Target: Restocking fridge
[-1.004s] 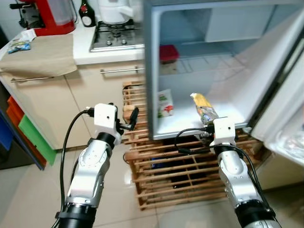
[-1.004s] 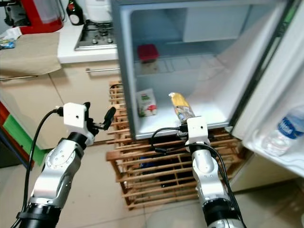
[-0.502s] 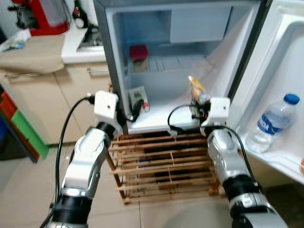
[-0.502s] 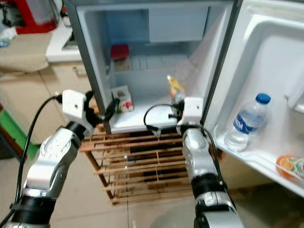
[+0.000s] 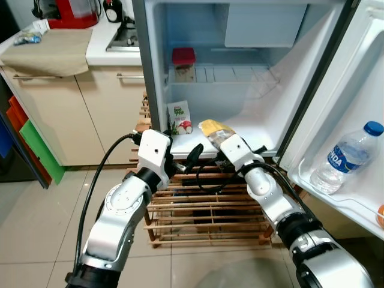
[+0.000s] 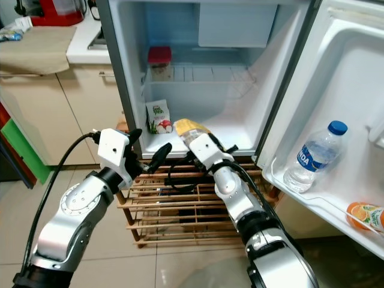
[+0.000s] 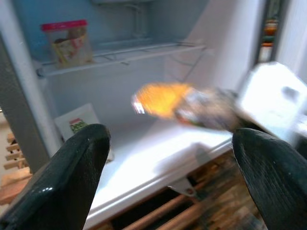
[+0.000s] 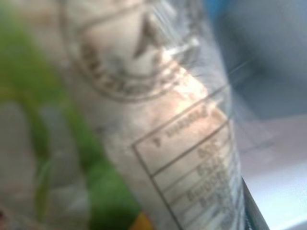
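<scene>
Setting: kitchen, open fridge [image 5: 157, 72] before me.
Left gripper [image 5: 187, 161]: I see fingers spread, empty, near front edge.
Right gripper [image 5: 219, 147]: I see it clamping yellow packet [image 5: 211, 129] over bottom shelf [image 5: 252, 139].
Behind: carton [image 5: 179, 117], red-lidded jar [image 5: 183, 63].

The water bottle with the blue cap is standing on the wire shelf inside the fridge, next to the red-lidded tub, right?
Not quite. The water bottle with the blue cap stands in the open fridge door's rack, as the right eye view shows. The red-lidded tub sits alone on the wire shelf inside the fridge.
</scene>
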Controlling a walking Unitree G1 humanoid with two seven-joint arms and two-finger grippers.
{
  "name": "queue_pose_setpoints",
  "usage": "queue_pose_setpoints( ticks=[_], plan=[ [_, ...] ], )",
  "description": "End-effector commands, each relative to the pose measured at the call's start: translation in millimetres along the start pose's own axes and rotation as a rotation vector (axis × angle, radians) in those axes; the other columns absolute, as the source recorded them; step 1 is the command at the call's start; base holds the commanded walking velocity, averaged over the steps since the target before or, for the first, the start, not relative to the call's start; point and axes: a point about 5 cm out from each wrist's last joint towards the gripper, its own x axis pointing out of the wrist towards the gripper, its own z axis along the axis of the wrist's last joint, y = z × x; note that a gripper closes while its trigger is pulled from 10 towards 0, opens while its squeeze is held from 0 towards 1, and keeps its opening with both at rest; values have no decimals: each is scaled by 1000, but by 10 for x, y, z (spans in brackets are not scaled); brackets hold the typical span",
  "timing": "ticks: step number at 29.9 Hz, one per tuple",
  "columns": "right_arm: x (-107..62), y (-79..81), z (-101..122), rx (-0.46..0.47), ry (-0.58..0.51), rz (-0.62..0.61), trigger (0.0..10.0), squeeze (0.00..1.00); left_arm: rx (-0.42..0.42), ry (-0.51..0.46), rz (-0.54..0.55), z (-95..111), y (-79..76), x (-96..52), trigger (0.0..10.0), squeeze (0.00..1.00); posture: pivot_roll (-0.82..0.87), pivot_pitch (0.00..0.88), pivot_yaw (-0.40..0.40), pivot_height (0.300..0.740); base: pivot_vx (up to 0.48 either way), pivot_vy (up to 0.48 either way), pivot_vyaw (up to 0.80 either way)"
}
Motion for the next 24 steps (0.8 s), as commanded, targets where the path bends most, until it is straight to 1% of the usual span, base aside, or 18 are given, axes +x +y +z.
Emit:
queue_pose_setpoints(
  ticks=[1,3,6,7,10,11,13,14,15,17,18,20,22,24],
  plan=[
    [81,-110,116,-68,-53,-82,0,0,-3,0,-33,58,-76,-51,10000,0,25,68,11,740,0,0,0],
    [133,-154,199,-120,-85,-125,0,0,-10,12,-44,89,-124,-178,10000,0,55,105,27,740,0,0,0],
    [219,-193,364,-191,-137,-171,0,0,-3,54,-60,61,-152,-322,10000,0,78,137,41,740,0,0,0],
    [259,-190,428,-228,-145,-183,0,0,-26,72,-69,40,-184,-405,10000,0,89,159,49,740,0,0,0],
    [282,-177,458,-254,-144,-182,0,0,-30,78,-77,30,-210,-447,10000,0,91,165,51,740,326,0,0],
    [288,-161,474,-270,-147,-181,0,0,-43,77,-82,44,-249,-484,10000,0,98,182,51,740,428,0,0],
    [311,-122,536,-305,-156,-176,0,0,-44,83,-109,37,-324,-529,10000,0,99,190,51,740,431,0,0],
    [318,-87,562,-337,-160,-169,0,0,-76,88,-123,43,-406,-574,10000,0,98,208,47,740,431,0,0],
    [318,-87,562,-337,-160,-169,0,0,-76,88,-123,43,-406,-574,10000,0,98,208,47,740,431,0,0],
    [321,-63,561,-351,-149,-163,0,0,-109,99,-138,60,-513,-631,10000,0,99,228,34,740,433,0,0],
    [321,-63,561,-351,-149,-163,0,0,-109,99,-138,60,-513,-631,10000,0,99,228,34,740,431,0,0],
    [335,-74,573,-377,-148,-172,0,0,-108,102,-145,81,-573,-672,10000,0,93,252,21,740,433,0,0],
    [343,-102,560,-393,-139,-183,0,0,-102,90,-126,102,-571,-670,10000,0,90,256,17,740,433,0,0],
    [349,-127,538,-406,-125,-188,0,0,-107,91,-127,122,-585,-663,10000,0,91,264,12,740,0,0,0]
  ],
)
